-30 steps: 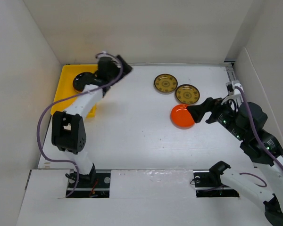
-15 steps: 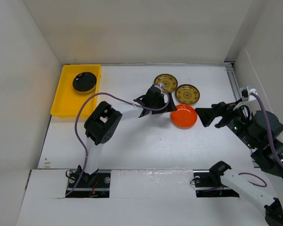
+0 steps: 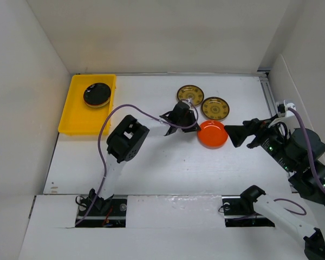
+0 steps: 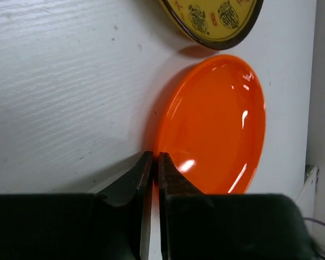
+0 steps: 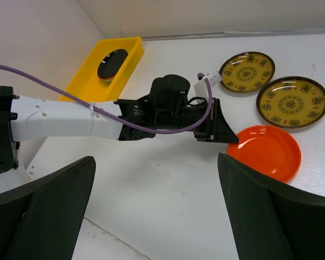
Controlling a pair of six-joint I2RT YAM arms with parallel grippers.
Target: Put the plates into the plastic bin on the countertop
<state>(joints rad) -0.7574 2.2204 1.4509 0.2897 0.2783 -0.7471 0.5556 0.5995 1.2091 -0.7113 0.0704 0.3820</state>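
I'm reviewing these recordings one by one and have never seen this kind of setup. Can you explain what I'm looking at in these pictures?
These are two robot arms bolted at the near edge of a white table, each ending in a two-finger gripper. One picture looks down from above and behind them. The other two come from a camera on each wrist. On the table lie two patterned plates, an orange plate and a yellow bin with a black plate in it. The left gripper is pinched shut on the orange plate's rim, seen close up in its own wrist view. The right gripper is open, holds nothing and sits just to the right of that plate.
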